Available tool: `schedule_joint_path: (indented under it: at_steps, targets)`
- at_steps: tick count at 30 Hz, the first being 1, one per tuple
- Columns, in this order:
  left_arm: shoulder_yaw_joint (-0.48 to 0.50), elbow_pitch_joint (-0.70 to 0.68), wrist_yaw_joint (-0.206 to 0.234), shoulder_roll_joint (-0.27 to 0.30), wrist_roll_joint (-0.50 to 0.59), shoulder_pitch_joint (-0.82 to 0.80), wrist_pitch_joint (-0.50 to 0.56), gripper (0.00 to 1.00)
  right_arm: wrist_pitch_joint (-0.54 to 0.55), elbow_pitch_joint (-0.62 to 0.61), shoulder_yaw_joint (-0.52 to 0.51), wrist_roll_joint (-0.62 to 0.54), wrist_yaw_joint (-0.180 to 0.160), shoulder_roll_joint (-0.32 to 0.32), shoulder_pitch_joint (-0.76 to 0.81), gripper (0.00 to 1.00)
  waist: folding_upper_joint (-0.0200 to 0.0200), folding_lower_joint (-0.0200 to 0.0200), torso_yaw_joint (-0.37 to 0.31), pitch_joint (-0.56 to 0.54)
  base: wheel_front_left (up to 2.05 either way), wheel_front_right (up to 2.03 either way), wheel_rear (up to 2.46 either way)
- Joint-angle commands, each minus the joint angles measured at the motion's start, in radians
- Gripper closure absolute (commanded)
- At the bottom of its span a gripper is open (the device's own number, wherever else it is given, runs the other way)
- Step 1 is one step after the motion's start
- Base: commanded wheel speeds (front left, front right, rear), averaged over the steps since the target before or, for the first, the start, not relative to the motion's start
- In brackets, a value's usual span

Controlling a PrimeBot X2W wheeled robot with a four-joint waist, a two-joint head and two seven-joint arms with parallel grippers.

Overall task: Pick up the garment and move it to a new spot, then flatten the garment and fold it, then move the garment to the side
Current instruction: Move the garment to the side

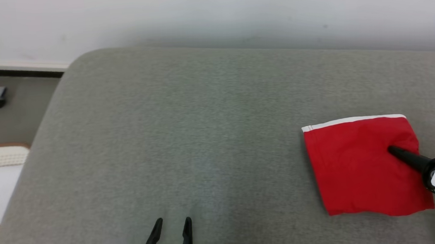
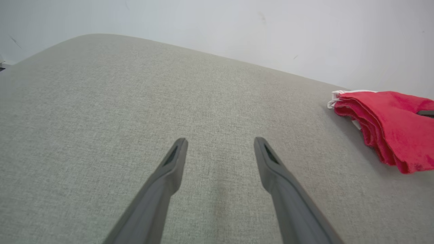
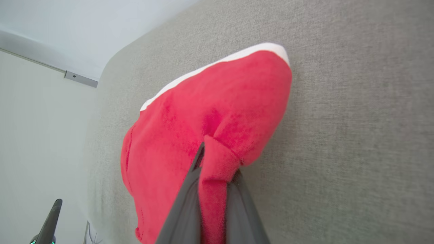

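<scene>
**Red garment (image 1: 360,165) being pinched by the right gripper (image 1: 392,150)**

The folded garment is lying at the right of the grey cushion (image 1: 203,138), its white-banded edge turned toward the wall (image 1: 208,10). A raised fold near its right side is being clamped between the closed fingers, which are reaching in from the right. The left gripper (image 1: 173,220) is being held spread wide, gripping nothing, well apart over bare cushion. Broad free room is lying leftward.

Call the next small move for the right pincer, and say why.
Probably a small lift of the right pincer, enough to test the grip before carrying sideways. Its fingers are shut on a pinched ridge of the folded red garment, which lies on the grey cushion. The left pincer is open, well apart from the cloth.
</scene>
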Motion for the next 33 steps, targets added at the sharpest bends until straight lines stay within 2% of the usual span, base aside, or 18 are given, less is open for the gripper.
schedule_joint_path:
  at_steps: [1,6,12,19,26,27,28,29,30,33]
  targets:
    - [0.004,-0.005,-0.004,0.004,0.008,-0.007,0.000,0.00,-0.003,-0.005,-0.002,-0.011,-0.001,-0.010,-0.012,1.00,0.0000,0.0000,-0.043,0.004,0.00,0.00,0.00]
    - [0.024,-0.014,-0.015,0.004,0.034,-0.036,0.000,0.00,0.007,-0.019,-0.014,-0.047,-0.001,-0.060,-0.037,1.00,0.0000,0.0000,-0.139,0.029,0.00,0.00,0.00]
    - [0.027,-0.018,-0.032,0.004,0.050,-0.077,0.000,0.00,0.033,-0.036,-0.075,-0.084,-0.001,-0.146,-0.074,1.00,0.0000,0.0000,-0.207,0.080,0.00,0.00,0.00]
    - [0.030,-0.010,-0.045,0.004,0.063,-0.112,0.000,0.00,0.095,-0.017,-0.179,-0.185,-0.001,-0.265,-0.119,1.00,0.0000,0.0000,-0.222,0.140,0.00,0.00,0.00]
    - [0.030,-0.002,-0.056,0.004,0.070,-0.137,0.000,0.00,0.131,0.069,-0.267,-0.387,-0.001,-0.310,-0.164,1.00,0.0000,0.0000,-0.203,0.175,0.00,0.00,0.00]
    - [0.030,-0.002,-0.055,0.004,0.071,-0.140,0.000,0.00,0.131,0.082,-0.273,-0.420,-0.001,-0.312,-0.165,0.95,0.0000,0.0000,-0.200,0.177,0.00,0.00,0.00]
    - [0.030,-0.002,-0.053,0.004,0.071,-0.142,0.000,0.00,0.124,0.092,-0.277,-0.459,-0.001,-0.316,-0.163,0.68,0.0000,0.0000,-0.197,0.179,0.00,0.00,0.00]
    - [0.031,-0.002,-0.052,0.004,0.071,-0.142,0.000,0.00,0.112,0.098,-0.280,-0.502,-0.001,-0.327,-0.158,0.11,0.0000,0.0000,-0.195,0.181,0.00,0.00,0.00]
    - [0.031,-0.002,-0.052,0.004,0.071,-0.143,0.000,0.00,0.093,0.109,-0.287,-0.550,-0.001,-0.336,-0.153,0.00,0.0000,0.0000,-0.193,0.183,0.00,0.00,0.00]
    - [0.035,0.000,-0.050,0.004,0.070,-0.138,0.000,0.00,0.051,0.159,-0.324,-0.654,-0.001,-0.318,-0.141,0.00,0.0000,0.0000,-0.192,0.178,0.00,0.00,0.00]
